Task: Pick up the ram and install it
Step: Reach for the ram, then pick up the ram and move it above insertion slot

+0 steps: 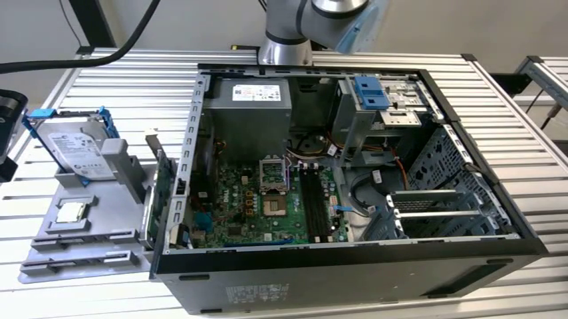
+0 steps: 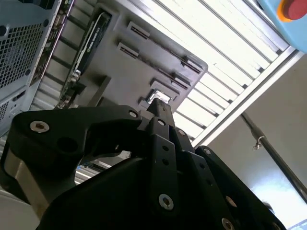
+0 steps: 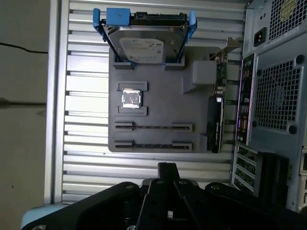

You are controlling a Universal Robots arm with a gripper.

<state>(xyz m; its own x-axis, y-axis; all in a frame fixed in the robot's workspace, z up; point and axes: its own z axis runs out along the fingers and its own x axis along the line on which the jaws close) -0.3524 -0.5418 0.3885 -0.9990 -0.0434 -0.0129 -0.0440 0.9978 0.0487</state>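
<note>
In both wrist views my gripper (image 3: 166, 168) (image 2: 158, 108) hangs high over the grey parts tray (image 3: 158, 110), its black fingers pressed together and shut with nothing visible between them. I cannot make out the ram. The tray's two long holders (image 3: 153, 127) show only a thin dark line each. In the exterior view the tray (image 1: 89, 232) lies at the left of the open computer case (image 1: 355, 256). The motherboard's long dark memory slots (image 1: 312, 196) lie inside the case; I cannot tell whether a stick sits in them.
On the tray stand a hard drive in a blue bracket (image 3: 144, 45), a small square silver chip (image 3: 131, 98) and a green card on edge (image 3: 214, 120) beside the case wall. The arm's base (image 1: 286, 40) rises behind the case. Everything rests on a slatted metal table (image 1: 533, 133).
</note>
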